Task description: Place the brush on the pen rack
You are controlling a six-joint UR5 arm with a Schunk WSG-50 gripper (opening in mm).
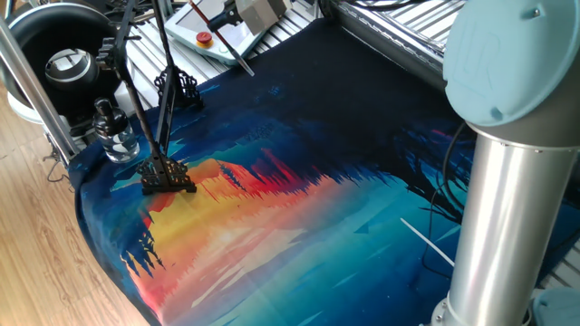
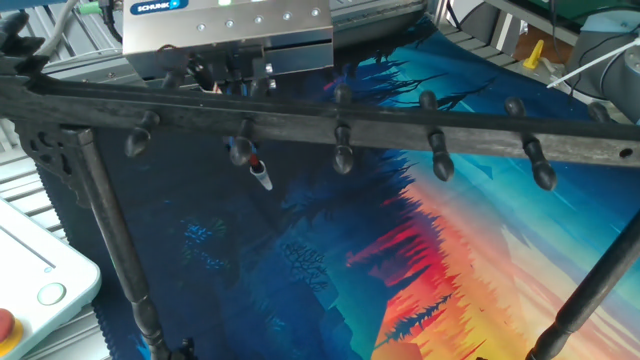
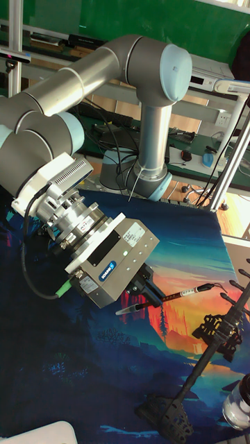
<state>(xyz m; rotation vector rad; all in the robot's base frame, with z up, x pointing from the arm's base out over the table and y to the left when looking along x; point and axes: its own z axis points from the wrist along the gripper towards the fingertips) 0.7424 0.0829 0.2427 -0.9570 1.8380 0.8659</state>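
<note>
My gripper (image 3: 148, 297) is shut on the brush (image 3: 184, 293), a thin reddish-brown stick held tilted above the painted cloth. In one fixed view the gripper (image 1: 231, 18) is at the top edge and the brush (image 1: 238, 60) slants down to the right. In the other fixed view the gripper (image 2: 228, 78) sits just behind the pen rack's bar (image 2: 400, 125), and the pale brush tip (image 2: 260, 176) hangs below that bar. The black pen rack (image 1: 168, 174) stands at the cloth's left edge. In the tall view the brush end stops short of the rack (image 3: 215, 329).
A clear glass bottle (image 1: 114, 136) with a black cap stands beside the rack. A long thin white rod (image 1: 426, 240) lies on the cloth near the arm's grey column (image 1: 494, 226). A white pendant with a red button (image 1: 205, 38) lies beyond the cloth.
</note>
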